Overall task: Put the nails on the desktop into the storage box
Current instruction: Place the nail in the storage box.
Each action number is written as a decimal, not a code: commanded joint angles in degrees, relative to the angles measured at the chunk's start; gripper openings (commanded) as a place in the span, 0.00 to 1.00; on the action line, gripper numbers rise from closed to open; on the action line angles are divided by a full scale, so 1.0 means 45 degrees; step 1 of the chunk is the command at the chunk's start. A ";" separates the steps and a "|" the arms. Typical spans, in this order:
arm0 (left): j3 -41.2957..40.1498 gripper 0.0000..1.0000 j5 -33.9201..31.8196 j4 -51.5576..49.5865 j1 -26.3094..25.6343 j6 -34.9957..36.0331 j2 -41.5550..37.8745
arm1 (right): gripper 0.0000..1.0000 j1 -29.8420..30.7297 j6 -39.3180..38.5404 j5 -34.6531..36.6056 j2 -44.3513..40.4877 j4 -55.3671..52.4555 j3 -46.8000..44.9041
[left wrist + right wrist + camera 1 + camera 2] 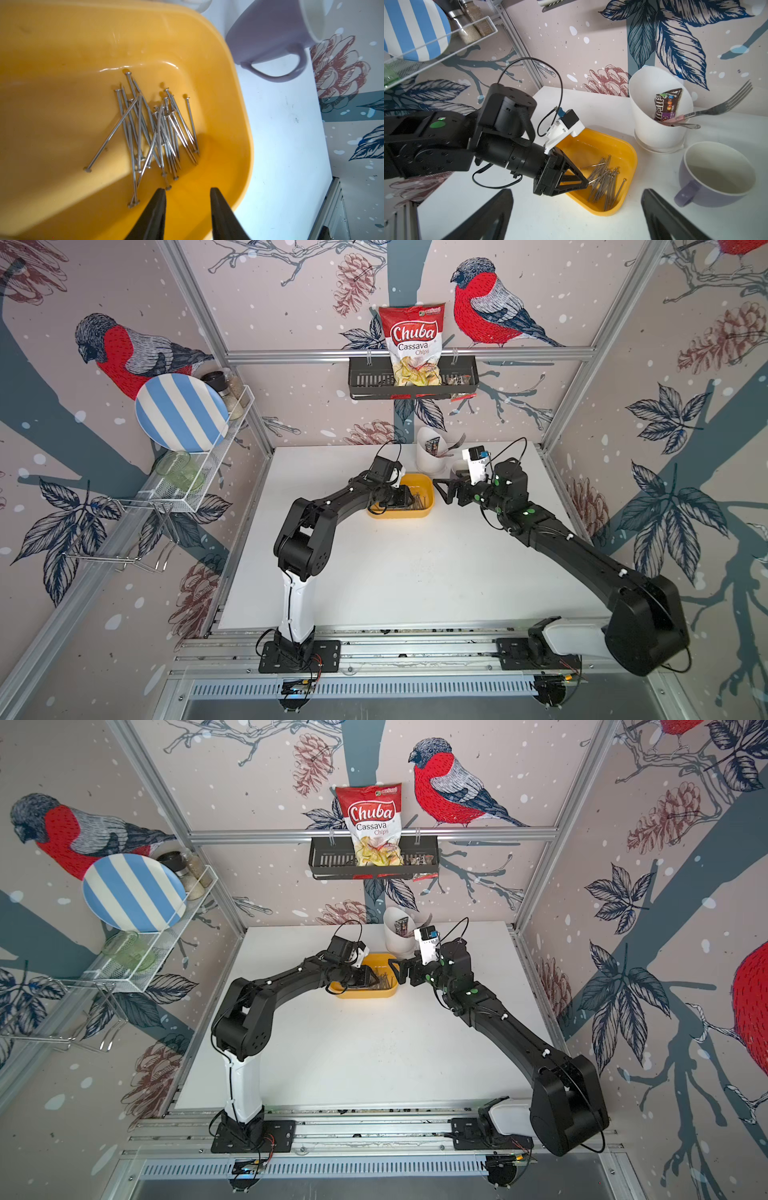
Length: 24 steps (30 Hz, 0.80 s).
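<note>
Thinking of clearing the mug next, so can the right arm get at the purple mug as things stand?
Probably yes. The right gripper hangs open close by, and the mug stands upright on the desktop beside the storage box, with nothing between gripper and mug.

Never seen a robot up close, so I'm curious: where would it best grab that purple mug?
Probably the rim wall, from straight above, with one finger inside and one outside: the mug stands upright, open, and looks empty. Its loop handle juts out sideways and is a second option, though a narrower one.
</note>
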 commanded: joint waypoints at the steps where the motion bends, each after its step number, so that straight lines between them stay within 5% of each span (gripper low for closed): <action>1: -0.0868 0.48 -0.0544 0.0844 0.0026 -0.0182 -0.1407 | 1.00 0.0096 0.0558 -0.0407 0.0043 0.0942 0.0009; 12: -0.4444 0.70 -0.2975 0.0748 0.0217 0.0174 -0.7192 | 1.00 0.0047 0.1086 0.0385 -0.0680 0.1401 -0.0306; 15: -0.5213 0.95 -0.3639 0.0848 0.0440 0.0066 -0.8451 | 1.00 -0.0467 0.1194 0.0575 -0.0977 0.1312 -0.0405; 24: -0.5688 0.95 -0.6417 0.0952 0.1025 0.0154 -0.9724 | 1.00 -0.3555 0.1731 0.0854 -0.2660 0.1378 -0.1878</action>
